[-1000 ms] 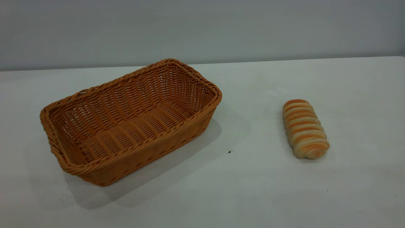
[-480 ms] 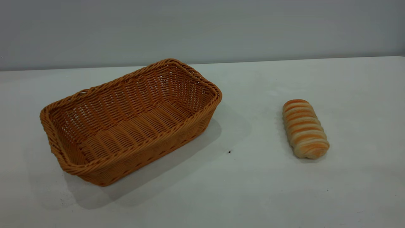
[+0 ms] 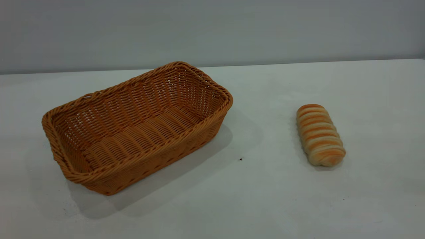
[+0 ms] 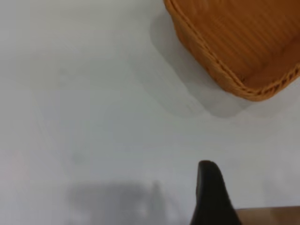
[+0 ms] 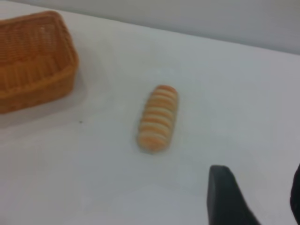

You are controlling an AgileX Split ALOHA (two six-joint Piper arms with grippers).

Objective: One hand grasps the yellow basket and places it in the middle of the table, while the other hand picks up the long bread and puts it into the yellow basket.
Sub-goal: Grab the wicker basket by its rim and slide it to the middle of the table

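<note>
Two task items, neither touched yet. Yellow basket (image 3: pixel 136 127) sits empty at about 9 o'clock on the table (image 3: pixel 265 199), off centre; long bread (image 3: pixel 319 135) lies at 3 o'clock, well apart. Left gripper (image 4: pixel 211 197) hangs near a basket corner, right gripper (image 5: pixel 255 197) short of the bread; clench or release, cannot tell. Both steps remain.
</note>
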